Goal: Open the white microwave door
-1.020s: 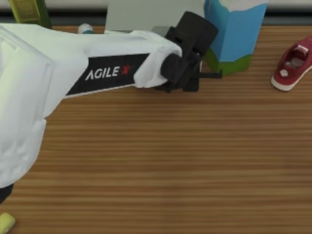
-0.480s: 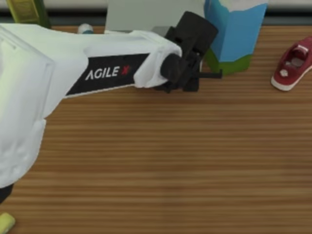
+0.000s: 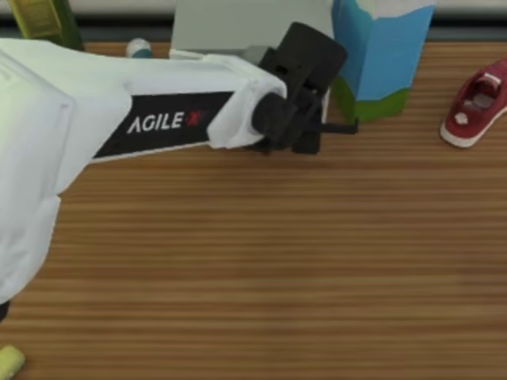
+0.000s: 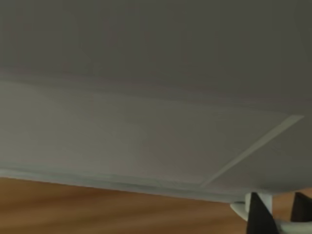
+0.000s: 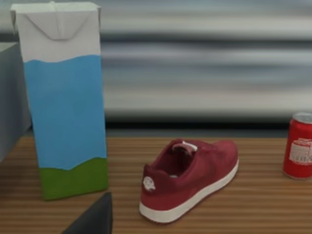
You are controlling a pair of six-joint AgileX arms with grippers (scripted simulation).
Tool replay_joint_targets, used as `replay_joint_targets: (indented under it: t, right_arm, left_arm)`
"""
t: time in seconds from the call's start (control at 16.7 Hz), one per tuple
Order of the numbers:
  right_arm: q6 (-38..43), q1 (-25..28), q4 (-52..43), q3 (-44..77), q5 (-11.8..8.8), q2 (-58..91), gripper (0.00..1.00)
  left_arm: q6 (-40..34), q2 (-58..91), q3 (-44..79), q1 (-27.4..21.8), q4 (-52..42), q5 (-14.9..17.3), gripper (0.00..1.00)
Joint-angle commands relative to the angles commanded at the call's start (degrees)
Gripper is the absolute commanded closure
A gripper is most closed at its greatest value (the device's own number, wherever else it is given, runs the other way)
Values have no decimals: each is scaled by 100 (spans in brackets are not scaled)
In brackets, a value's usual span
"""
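The left tool (image 3: 337, 127), its finger state impossible to tell, is drawn slightly back from the carton (image 3: 380, 55) at the white microwave door (image 4: 146, 136), suggesting the door's swing is beginning.

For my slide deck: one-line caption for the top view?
Left gripper at the microwave door beside a carton; red shoe at right.

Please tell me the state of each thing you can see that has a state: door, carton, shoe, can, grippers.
white microwave door: fills the left wrist view; open or closed, cannot tell.
left gripper: at the microwave front.
carton: upright, top sealed.
red shoe: on its sole.
red can: upright.
right gripper: partly visible at the bottom edge of the right wrist view.
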Motion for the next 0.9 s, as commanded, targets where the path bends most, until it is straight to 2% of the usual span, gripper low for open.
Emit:
replay_joint_targets:
  t: [0.9]
  right_arm:
    - [0, 0, 0, 0, 0, 0, 0]
  left_arm:
    - [108, -101, -138, 24, 106, 74, 100]
